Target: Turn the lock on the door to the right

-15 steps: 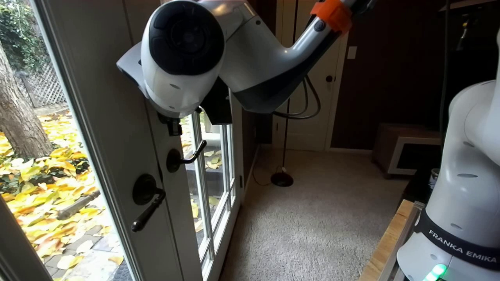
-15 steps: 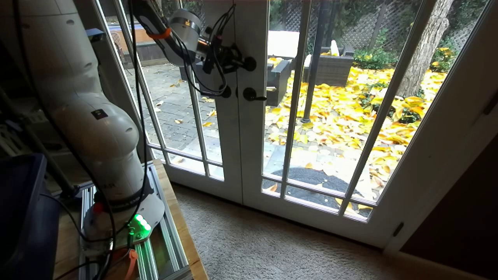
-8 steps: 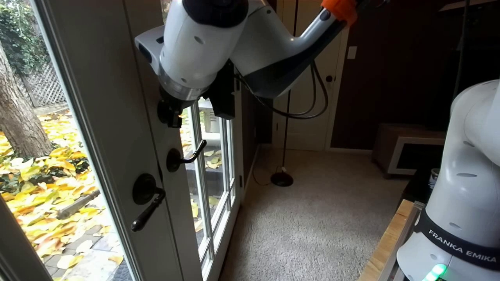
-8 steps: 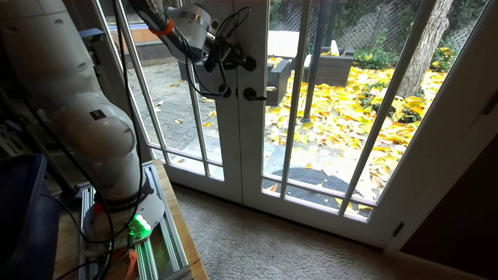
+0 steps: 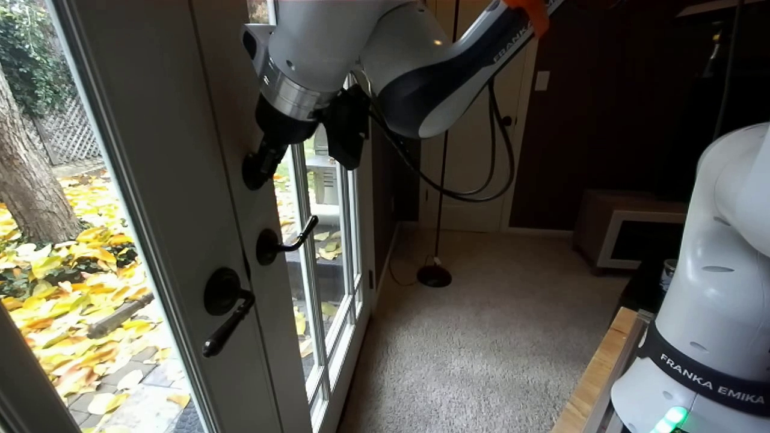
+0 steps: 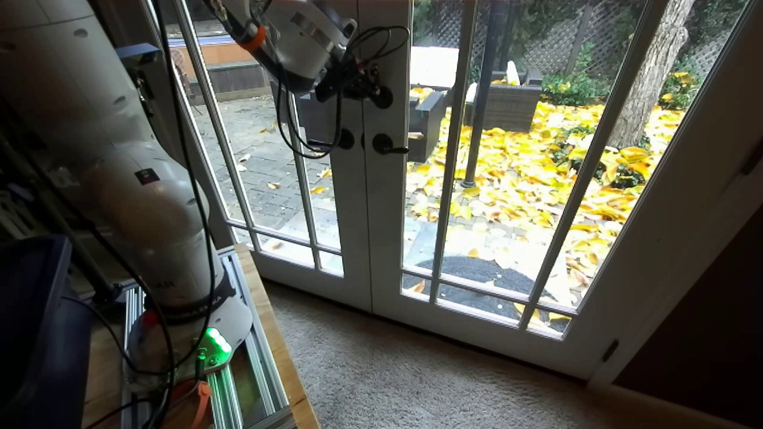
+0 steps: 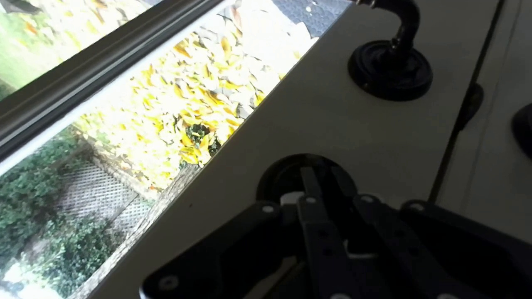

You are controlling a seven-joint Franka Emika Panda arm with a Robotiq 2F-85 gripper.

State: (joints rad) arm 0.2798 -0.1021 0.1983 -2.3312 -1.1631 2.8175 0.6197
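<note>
The lock is a small round black plate on the door [image 6: 387, 208], a white-framed door with glass panes. In an exterior view the lock [image 6: 388, 99] sits above the lever handle [image 6: 383, 143]. It also shows in an exterior view [image 5: 248, 173] and in the wrist view [image 7: 272, 182]. My gripper [image 7: 325, 178] reaches the lock, its fingers [image 7: 311, 182] nearly together on both sides of the dark middle of the plate. It seems shut on the thumb-turn knob, which is hidden between the fingers. The gripper is tilted against the door.
Below the lock are two lever handles, one per door leaf; the neighbouring leaf's handle [image 5: 227, 322] sticks out. A black cable [image 6: 310, 149] hangs in loops from the wrist. The robot's wooden table [image 6: 280, 369] stands before the door. A lamp base [image 5: 434, 276] stands on the carpet.
My wrist has turned and swung, tilting over to the right in an exterior view, while the fingertips have stayed at the lock. The cable loops have shifted with the arm.
</note>
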